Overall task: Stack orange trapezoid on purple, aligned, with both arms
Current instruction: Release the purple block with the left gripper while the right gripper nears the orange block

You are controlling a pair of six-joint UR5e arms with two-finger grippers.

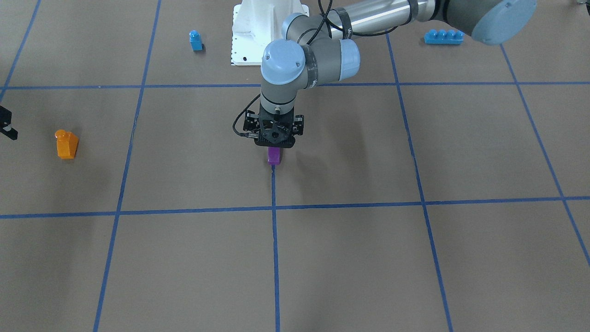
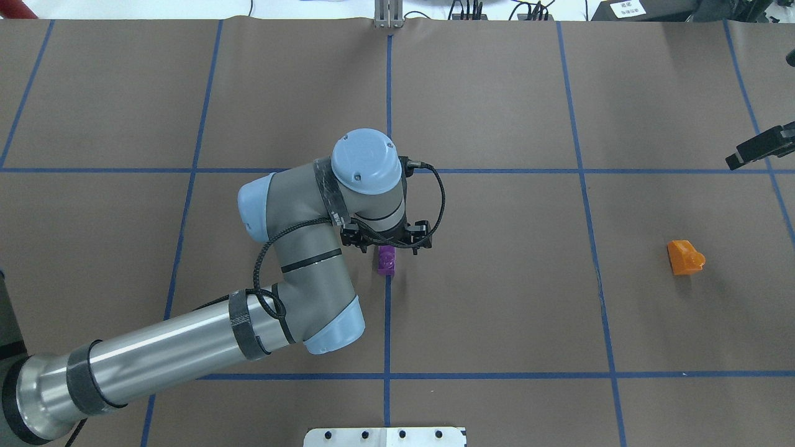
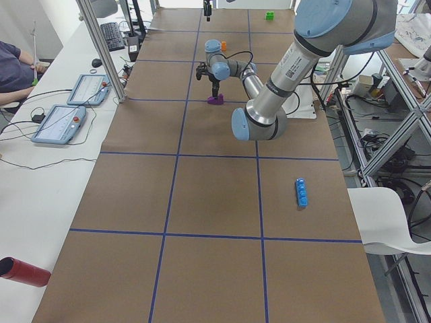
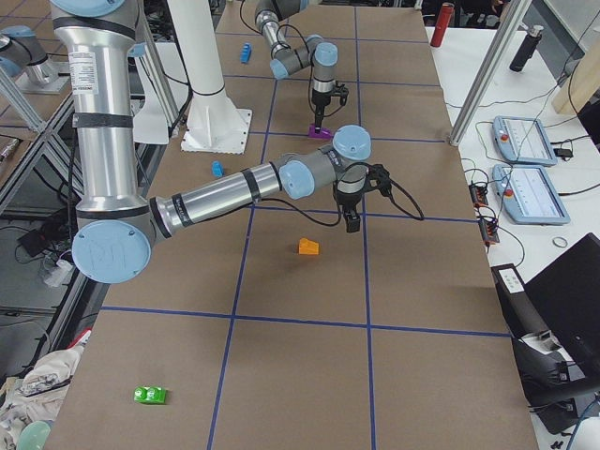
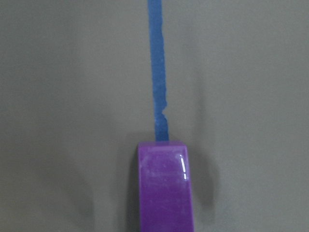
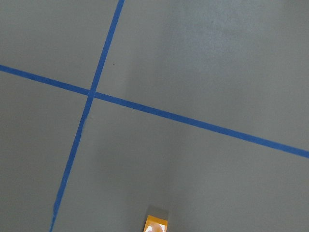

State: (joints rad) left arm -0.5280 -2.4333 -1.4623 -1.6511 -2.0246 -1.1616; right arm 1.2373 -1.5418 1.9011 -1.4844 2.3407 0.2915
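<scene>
The purple brick (image 1: 274,157) rests on the brown table at the end of a blue tape line, near the middle. My left gripper (image 1: 275,146) points straight down over it and is wide open; its fingers are hidden under the gripper body. The brick fills the bottom centre of the left wrist view (image 5: 165,188). The orange trapezoid (image 2: 684,256) lies alone far towards my right side. My right gripper (image 2: 745,155) hangs above the table beyond it, empty, and its fingers seem apart. The right wrist view shows only the orange brick's edge (image 6: 155,225).
A small blue single-stud brick (image 1: 196,40) and a long blue four-stud brick (image 1: 443,36) lie near the white base pedestal (image 1: 258,41). A green brick (image 4: 150,395) lies at the table's far right end. Blue tape lines grid the table.
</scene>
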